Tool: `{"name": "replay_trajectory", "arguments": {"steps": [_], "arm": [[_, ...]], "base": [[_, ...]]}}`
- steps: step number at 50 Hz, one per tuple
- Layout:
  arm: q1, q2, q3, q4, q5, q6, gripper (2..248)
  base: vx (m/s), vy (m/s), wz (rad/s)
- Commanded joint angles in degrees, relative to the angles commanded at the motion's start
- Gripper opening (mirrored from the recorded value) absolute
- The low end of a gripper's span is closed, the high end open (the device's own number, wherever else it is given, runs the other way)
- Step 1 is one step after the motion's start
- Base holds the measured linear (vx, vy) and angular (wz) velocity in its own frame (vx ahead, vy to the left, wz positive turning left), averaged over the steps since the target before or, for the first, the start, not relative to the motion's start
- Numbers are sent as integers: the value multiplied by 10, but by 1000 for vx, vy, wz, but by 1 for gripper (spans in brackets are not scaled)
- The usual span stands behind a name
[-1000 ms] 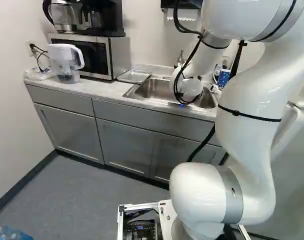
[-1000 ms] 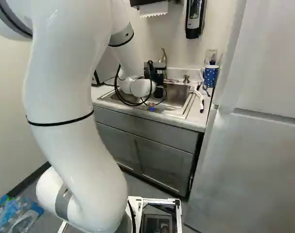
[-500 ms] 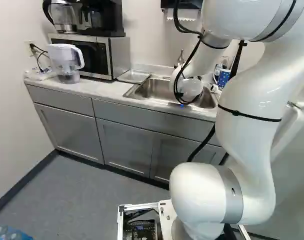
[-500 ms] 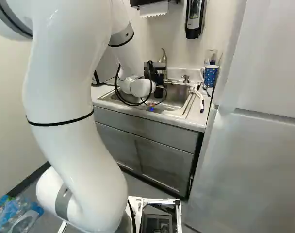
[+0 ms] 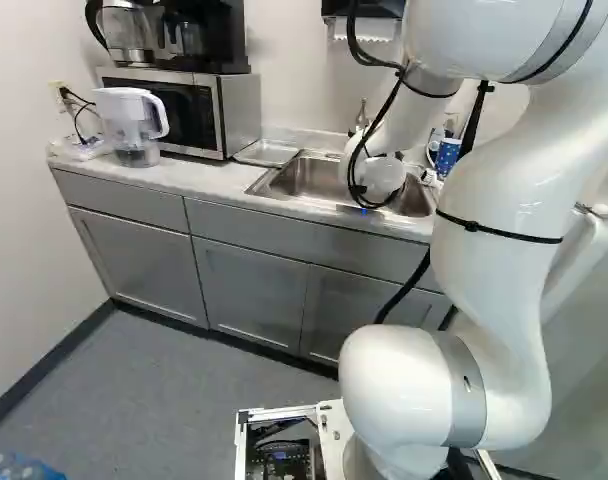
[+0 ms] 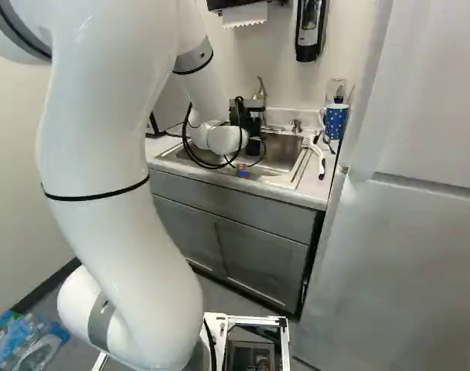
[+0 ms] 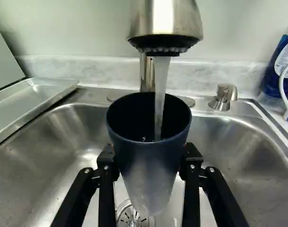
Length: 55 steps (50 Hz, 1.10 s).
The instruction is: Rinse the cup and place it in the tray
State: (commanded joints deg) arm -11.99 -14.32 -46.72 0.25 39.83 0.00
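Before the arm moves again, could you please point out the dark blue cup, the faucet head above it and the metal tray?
Dark blue cup (image 7: pixel 149 163): wrist view, on its outer wall.
Faucet head (image 7: pixel 165 19): wrist view, on its metal side.
Metal tray (image 7: pixel 28 104): wrist view, on its bare inner floor.

I've got the arm (image 5: pixel 499 250) bent forward, wrist (image 5: pixel 384 175) low, gripper (image 6: pixel 253 124) ahead, fingers (image 7: pixel 106 194) apart, clamping from both sides.

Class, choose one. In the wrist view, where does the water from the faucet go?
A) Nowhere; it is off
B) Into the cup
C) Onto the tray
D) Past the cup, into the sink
B: the stream falls from the faucet inside the rim of the cup.
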Motion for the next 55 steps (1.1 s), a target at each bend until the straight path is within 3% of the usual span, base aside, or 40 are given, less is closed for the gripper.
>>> {"name": "replay_trajectory", "arguments": {"steps": [55], "arm": [[0,0,0,0,0,0,126]], "base": [[0,0,0]]}}
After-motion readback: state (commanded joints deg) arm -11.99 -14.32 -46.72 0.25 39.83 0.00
